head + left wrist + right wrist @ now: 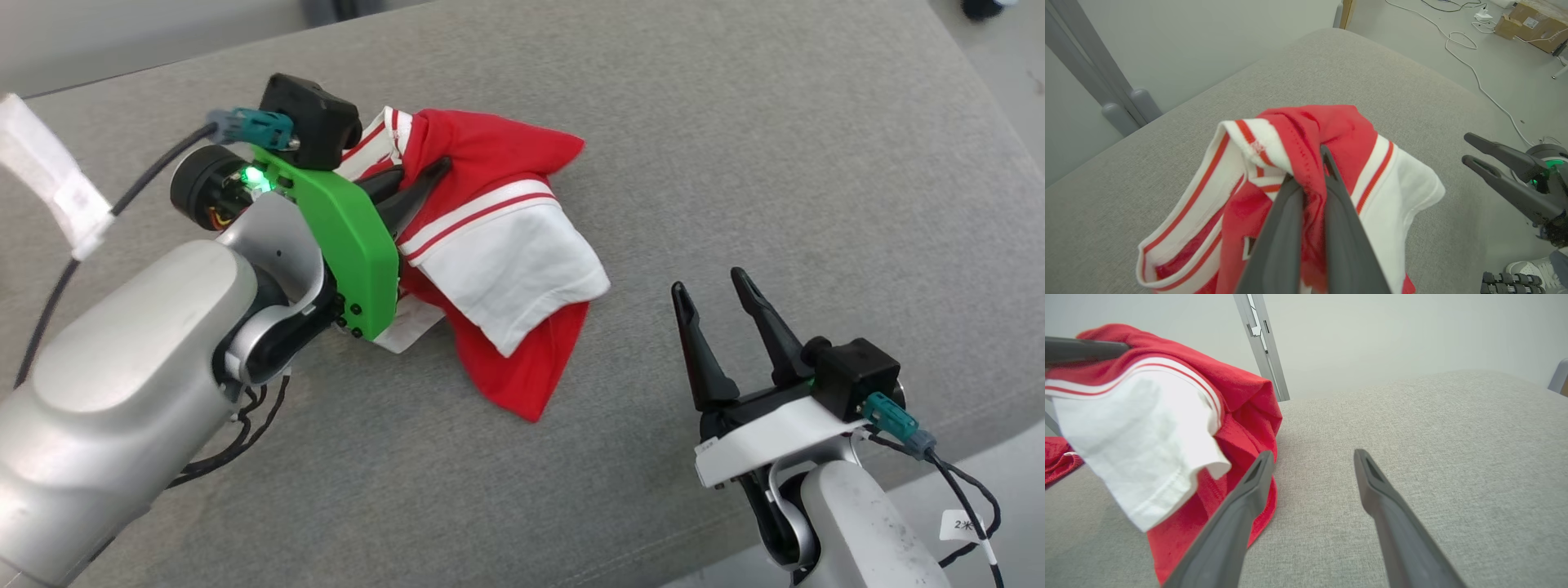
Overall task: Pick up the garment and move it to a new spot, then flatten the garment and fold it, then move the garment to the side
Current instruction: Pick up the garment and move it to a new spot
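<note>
Toward far edge of grey fabric cushion [735, 122]: left gripper [424, 181] clamps crumpled red-and-white garment [506, 261]; right gripper [708, 282] agape, empty. Open left gripper to drop garment on cushion.

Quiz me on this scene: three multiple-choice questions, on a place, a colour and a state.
1. Where is the right pincer?
A. Over bare grey upholstery, apart from the shirt.
B. Buried in the shirt.
C. On the floor.
2. What colours is the shirt?
A. Blue and yellow.
B. Red and white.
C. Green and black.
3. How is the left pincer?
A. Wide open.
B. Shut on the shirt.
C. Shut on nothing.
Answers:
1 A: grey upholstery shows between its open jaws.
2 B: red body, white sleeve, striped trim.
3 B: red cloth is pinched in its jaws.
</note>
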You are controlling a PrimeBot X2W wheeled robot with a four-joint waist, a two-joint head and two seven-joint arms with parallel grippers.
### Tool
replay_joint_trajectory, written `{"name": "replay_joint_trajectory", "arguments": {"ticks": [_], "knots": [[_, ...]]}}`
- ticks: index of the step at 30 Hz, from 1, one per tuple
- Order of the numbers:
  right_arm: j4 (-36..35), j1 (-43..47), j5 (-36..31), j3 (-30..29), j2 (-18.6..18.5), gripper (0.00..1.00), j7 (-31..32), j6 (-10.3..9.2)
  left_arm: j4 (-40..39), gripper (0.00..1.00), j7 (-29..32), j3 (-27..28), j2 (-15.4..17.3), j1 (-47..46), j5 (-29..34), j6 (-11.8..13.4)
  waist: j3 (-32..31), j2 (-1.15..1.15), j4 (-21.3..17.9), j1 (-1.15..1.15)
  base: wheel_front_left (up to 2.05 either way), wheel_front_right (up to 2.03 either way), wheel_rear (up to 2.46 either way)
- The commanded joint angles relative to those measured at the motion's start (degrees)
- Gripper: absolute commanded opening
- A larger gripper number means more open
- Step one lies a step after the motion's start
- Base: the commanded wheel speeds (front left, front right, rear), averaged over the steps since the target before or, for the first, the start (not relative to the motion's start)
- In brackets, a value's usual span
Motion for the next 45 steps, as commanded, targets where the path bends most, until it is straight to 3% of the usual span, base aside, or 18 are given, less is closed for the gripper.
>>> {"name": "replay_joint_trajectory", "arguments": {"ticks": [1, 4, 7, 8, 13, 21, 26, 32, 39, 42, 45], "knots": [[-0.5, -0.1, 1.0, 0.6, 0.2, 1.0, 0.0, -0.08, 3.9, 0.0, -1.4, -0.7, -1.7, -1.4, 2.3, -0.7, 5.7, 0.0, -11.0, 0.0, 0.0, 0.0, 0.0], [-0.9, 0.7, 2.1, 1.5, 0.1, 1.0, 0.0, -0.09, 14.4, 0.0, -7.2, -1.9, -6.6, -2.7, 6.5, -1.2, 6.9, 0.0, -13.9, 0.0, 0.0, 0.0, 0.0], [-1.0, 1.4, 2.2, 1.5, 0.1, 1.0, 0.0, -0.08, 21.4, 0.6, -12.3, -2.4, -10.0, -3.2, 9.1, -1.3, 7.1, 0.0, -14.6, 0.0, 0.0, 0.0, 0.0], [-0.9, 1.6, 2.0, 1.4, 0.1, 1.0, 0.0, -0.08, 24.2, 1.0, -14.7, -2.4, -11.3, -3.5, 9.8, -1.4, 7.0, 0.0, -14.5, 0.0, 0.0, 0.0, 0.0], [-0.4, 2.3, 0.0, -0.4, 0.1, 1.0, 0.0, -0.08, 31.2, 1.0, -20.9, -2.6, -15.5, -4.1, 11.4, -2.7, 5.4, 0.0, -11.6, 0.0, 0.0, 0.0, 0.0], [0.0, 3.3, -4.7, -4.4, 0.0, 1.0, 0.0, -0.09, 31.6, 1.0, -28.6, -2.3, -18.6, -0.9, 13.9, -1.0, -0.4, 0.0, -3.3, 0.0, 0.0, 0.0, 0.0], [-0.5, 5.1, -8.7, -6.2, 0.0, 1.0, 0.0, -0.09, 25.4, 1.0, -29.6, -1.9, -16.9, 5.7, 13.5, 1.1, -5.1, 0.0, 1.5, 0.0, 0.0, 0.0, 0.0], [-2.9, 8.3, -12.1, -11.1, 0.0, 1.0, 0.0, -0.09, 14.3, 1.0, -30.0, -0.4, -11.7, 17.4, 14.1, 7.4, -9.7, 0.0, 7.2, 0.0, 0.0, 0.0, 0.0], [-6.0, 11.5, -15.1, -16.6, 0.1, 1.0, 0.0, -0.09, 0.1, 1.0, -30.0, 10.8, -8.2, 32.4, 19.2, 15.4, -12.0, 0.0, 12.8, 0.0, 0.0, 0.0, 0.0], [-6.7, 12.6, -16.5, -17.9, 0.0, 1.0, 0.0, -0.09, -2.9, 1.0, -30.0, 16.6, -8.7, 38.0, 23.3, 16.5, -12.5, 0.0, 14.7, 0.0, 0.0, 0.0, 0.0], [-6.9, 13.0, -17.4, -18.8, -0.1, 1.0, 0.0, -0.09, -4.3, 1.0, -29.9, 23.5, -9.9, 44.1, 27.7, 15.9, -12.7, 0.0, 16.2, 0.0, 0.0, 0.0, 0.0]]}}
